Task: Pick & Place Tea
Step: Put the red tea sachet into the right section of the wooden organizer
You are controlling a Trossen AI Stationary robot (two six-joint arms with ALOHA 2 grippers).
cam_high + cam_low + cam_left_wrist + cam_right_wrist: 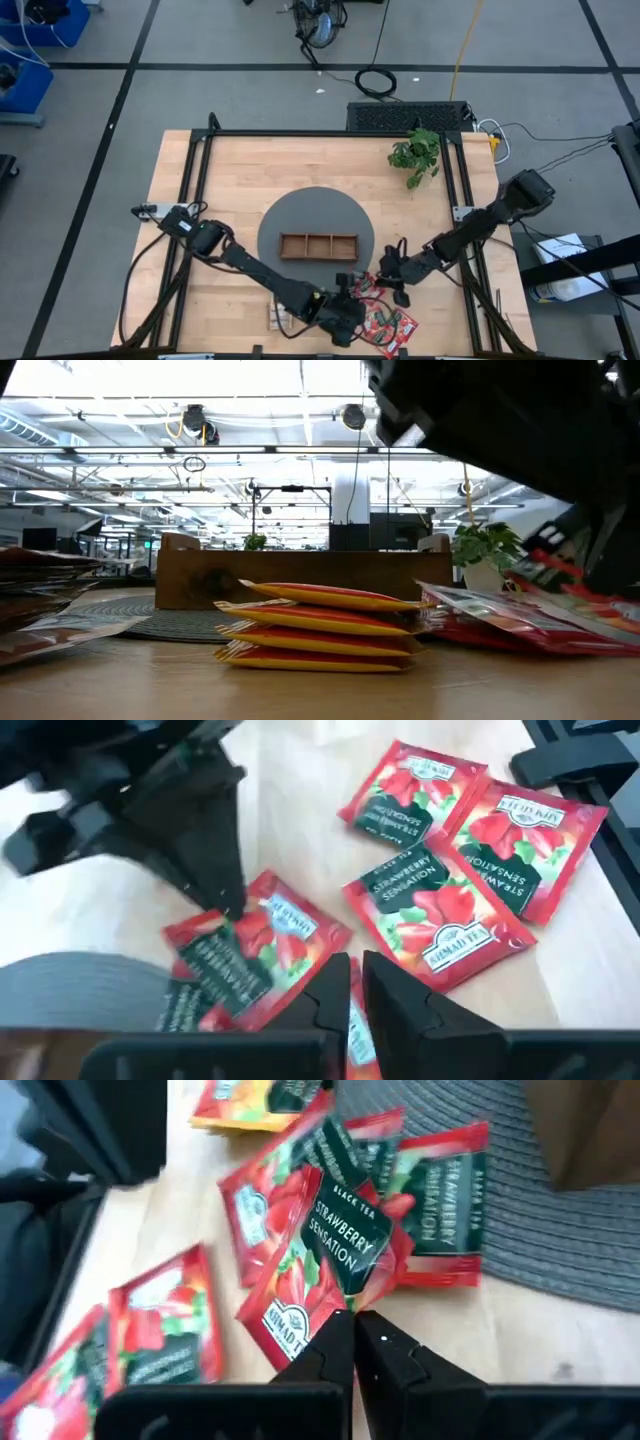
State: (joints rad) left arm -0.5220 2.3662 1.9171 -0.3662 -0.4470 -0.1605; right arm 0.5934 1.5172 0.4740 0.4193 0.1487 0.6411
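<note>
Both end effectors work low at the near edge of the tabletop [240,165]. My right end effector [352,1320] is pressed together, pinching the corner of a red strawberry tea sachet [330,1260]. My left end effector [355,970] sits nearly closed over another sachet; whether it grips, I cannot tell. The wooden tray [318,245] looks empty, so I judge nearly everything remains: red sachets [385,322] lie scattered, orange ones [320,625] stacked.

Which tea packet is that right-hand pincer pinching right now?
Start at the round grey mat holding the wooden tray. At its near edge lies a heap of red strawberry sachets. The right pincer is shut on the tilted top sachet, its dark "Strawberry Sensation" label facing up.
</note>
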